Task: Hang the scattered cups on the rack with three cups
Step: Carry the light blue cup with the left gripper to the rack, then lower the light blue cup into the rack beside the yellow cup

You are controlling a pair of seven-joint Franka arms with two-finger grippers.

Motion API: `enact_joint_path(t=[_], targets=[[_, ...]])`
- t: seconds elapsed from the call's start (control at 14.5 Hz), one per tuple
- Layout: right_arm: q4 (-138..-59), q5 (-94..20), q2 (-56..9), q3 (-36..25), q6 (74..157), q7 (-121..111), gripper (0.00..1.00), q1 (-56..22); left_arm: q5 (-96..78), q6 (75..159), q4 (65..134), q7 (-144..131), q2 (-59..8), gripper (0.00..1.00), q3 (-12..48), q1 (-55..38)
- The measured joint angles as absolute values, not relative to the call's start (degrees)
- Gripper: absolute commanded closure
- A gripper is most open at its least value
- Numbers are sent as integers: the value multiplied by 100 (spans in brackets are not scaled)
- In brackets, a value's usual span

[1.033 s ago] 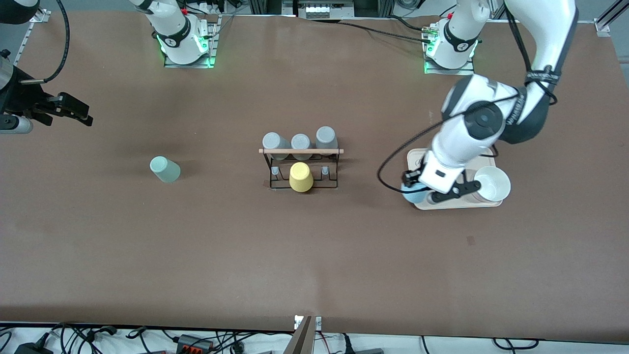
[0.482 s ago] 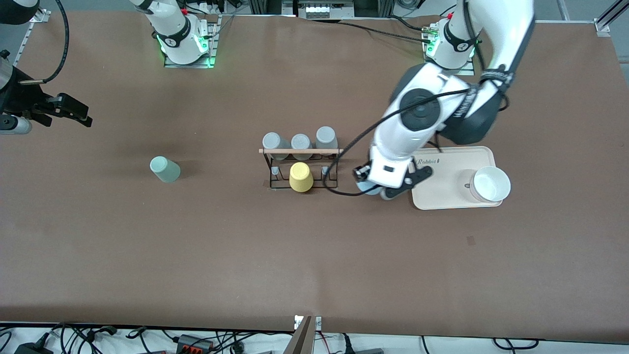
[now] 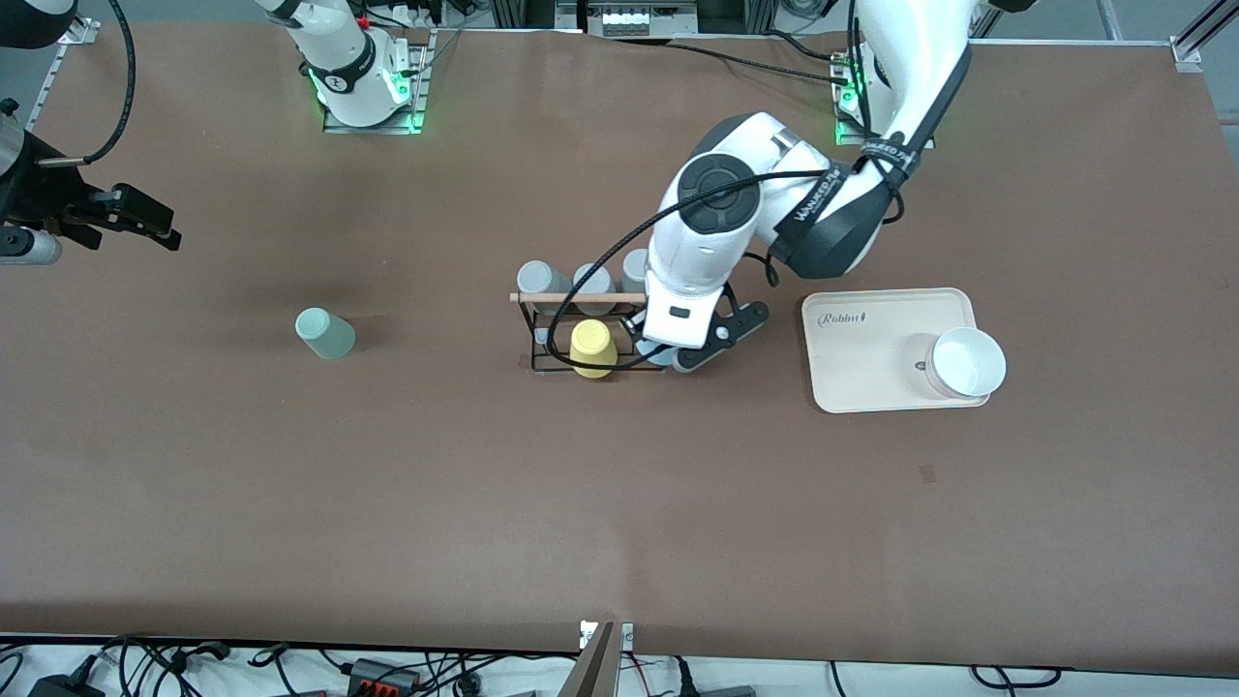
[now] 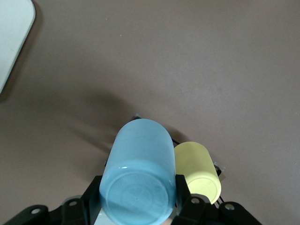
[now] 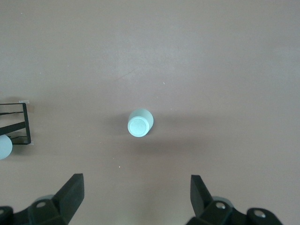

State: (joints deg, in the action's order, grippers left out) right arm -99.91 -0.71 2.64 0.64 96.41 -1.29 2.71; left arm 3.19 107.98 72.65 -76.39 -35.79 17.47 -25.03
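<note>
Left wrist view, fingers point(image 4: 183, 192) clamping blue cup point(image 4: 139, 173), rack point(image 3: 592, 329) below

Yellow cup point(image 3: 592, 348) – on rack point(image 3: 590, 331) peg

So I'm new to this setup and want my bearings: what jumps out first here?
The left tool stands out, shut on a light blue cup over the rack, beside the yellow cup hung there. A mint green cup stands alone toward the right arm's end, under the open, waiting right tool. A cream tray holds a white cup.
</note>
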Motion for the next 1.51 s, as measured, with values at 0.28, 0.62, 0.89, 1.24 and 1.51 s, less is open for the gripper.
enact_joint_path(t=[0.28,0.62,0.89,1.24,1.51], targets=[[-9991,-71,263,64,9642,-129,0,273,319,10796,7201,-7843,-3818,53,1706,-2732],[-9991,-71,262,64,9642,-129,0,274,333,10802,7186,-7862,-4064,53,1651,-2815],[-9991,-71,254,64,9642,-129,0,276,383,10918,7178,-7862,-4214,53,1649,-2822],[-9991,-71,228,64,9642,-129,0,278,407,11100,7179,-7862,-4288,44,1649,-2869],[-9991,-71,211,64,9642,-129,0,280,417,11112,7179,-7860,-4319,32,1634,-2872]])
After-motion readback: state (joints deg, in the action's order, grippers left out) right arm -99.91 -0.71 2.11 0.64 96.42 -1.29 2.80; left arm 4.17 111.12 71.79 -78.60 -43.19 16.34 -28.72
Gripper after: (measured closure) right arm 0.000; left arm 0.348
